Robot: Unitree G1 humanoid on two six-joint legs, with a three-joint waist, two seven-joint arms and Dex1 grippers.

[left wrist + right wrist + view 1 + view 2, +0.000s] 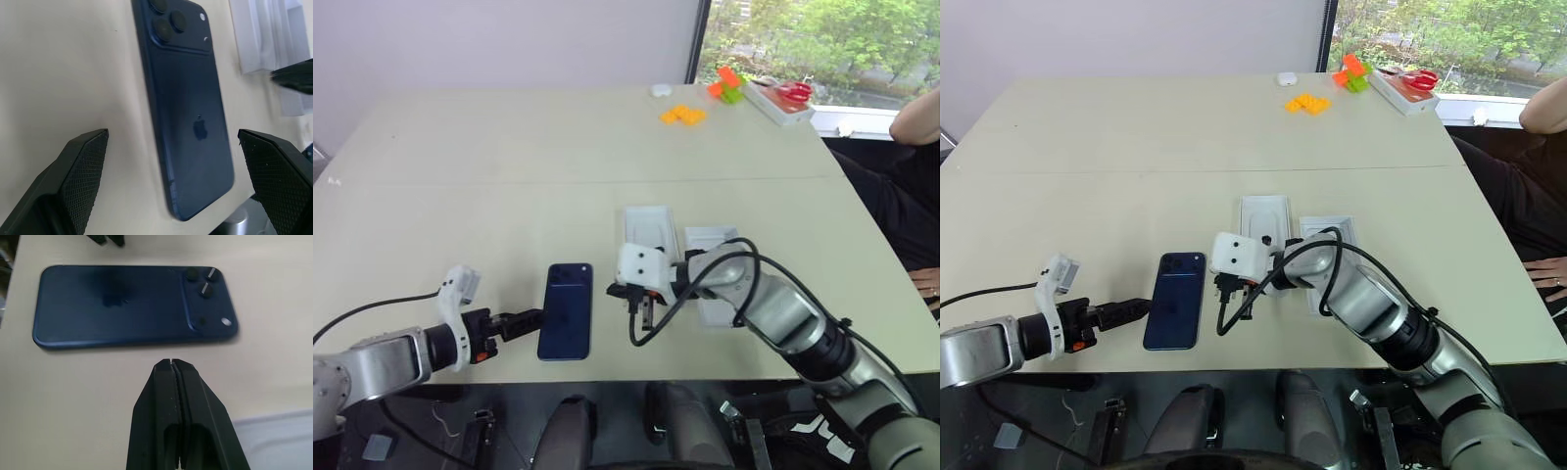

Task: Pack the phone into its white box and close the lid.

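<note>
On the beige table the phone lies camera-side up between my wide-open left gripper and pinched-shut right gripper; glossy, stiff, likely slippery, best gripped across long edges.

The right arm covers the near part of two white trays on the surface, so which is the white box and which the lid cannot be told. The phone loses its top edge to the frame in the left wrist view. A person's arm is cut off at the right edge. Small orange pieces by the window are too small to identify.
</note>
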